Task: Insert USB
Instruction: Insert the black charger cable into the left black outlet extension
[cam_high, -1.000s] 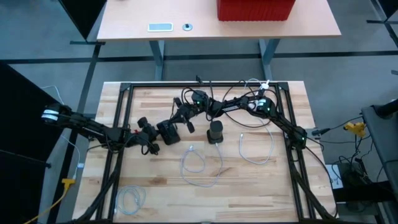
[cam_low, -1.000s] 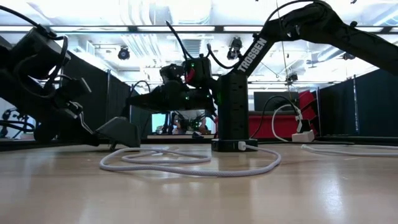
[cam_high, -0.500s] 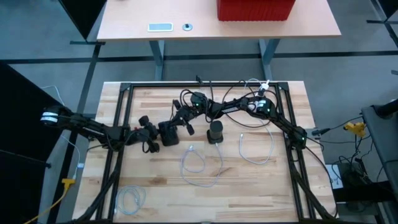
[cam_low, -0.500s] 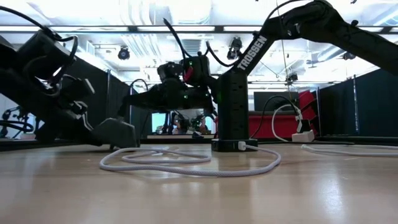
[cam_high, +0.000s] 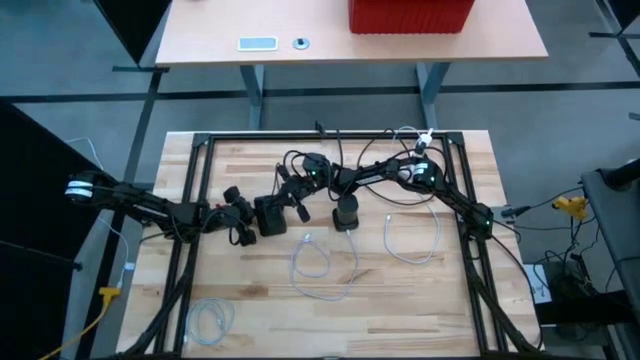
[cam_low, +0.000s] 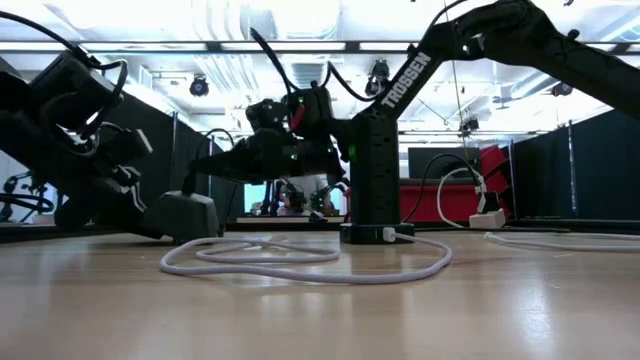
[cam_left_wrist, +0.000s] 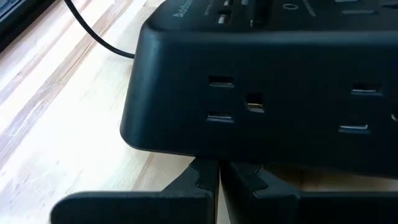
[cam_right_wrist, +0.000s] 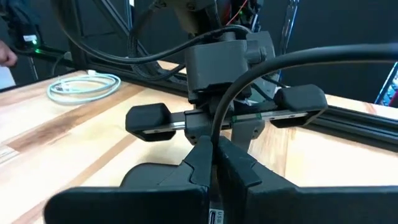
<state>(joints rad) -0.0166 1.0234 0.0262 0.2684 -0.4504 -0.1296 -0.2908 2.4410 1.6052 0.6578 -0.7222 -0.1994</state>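
The black USB cable (cam_right_wrist: 348, 52) is pinched in the right hand (cam_right_wrist: 214, 158), whose fingers are pressed together on it. The plug end itself is hidden between them. That hand hovers at about 1 o'clock of the low black socket box (cam_left_wrist: 261, 99), which sits left of the desk's (cam_high: 420, 300) middle. The left hand (cam_left_wrist: 219, 177) is at the box's 9 o'clock, fingers pressed together at its lower edge. They grip nothing.

The step in hand looks like lining up — plug carried, not yet seated. Next the plug needs squaring to one small slot on the box face and a straight push, with the box kept from sliding.

The box is matte hard plastic with rounded corners. A tall black socket tower (cam_high: 345, 212) stands at its 3 o'clock. Limp white cables (cam_high: 322, 268) loop at 5 o'clock on pale, striped wood.
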